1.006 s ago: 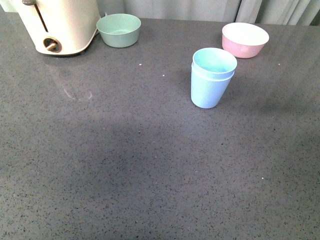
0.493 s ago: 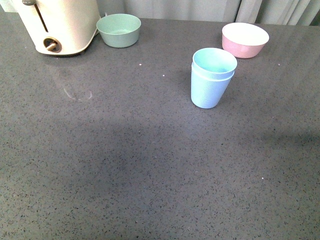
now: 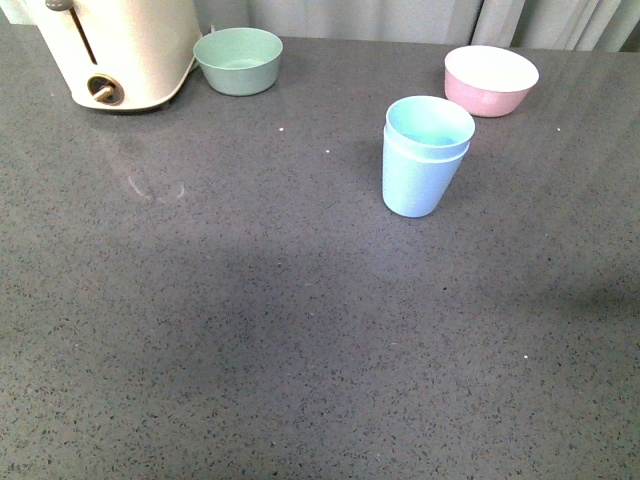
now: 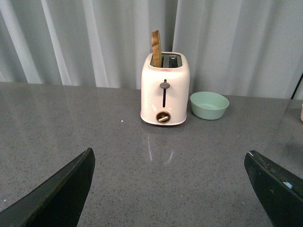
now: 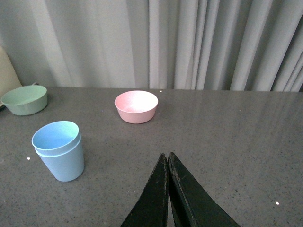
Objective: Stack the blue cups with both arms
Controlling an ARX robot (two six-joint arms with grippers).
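The two blue cups stand nested, one inside the other, upright on the tabletop, long axis vertical, mouths up. The stack sits right of centre, near the pink bowl and well apart from the green bowl and toaster. Count: two cups, two bowls, one toaster. Neither arm appears in the front view. The left gripper has its fingers spread wide, holding nothing. The right gripper has its fingers pressed together, empty, high over the tabletop.

matte plastic blue cups, glossy speckled countertop
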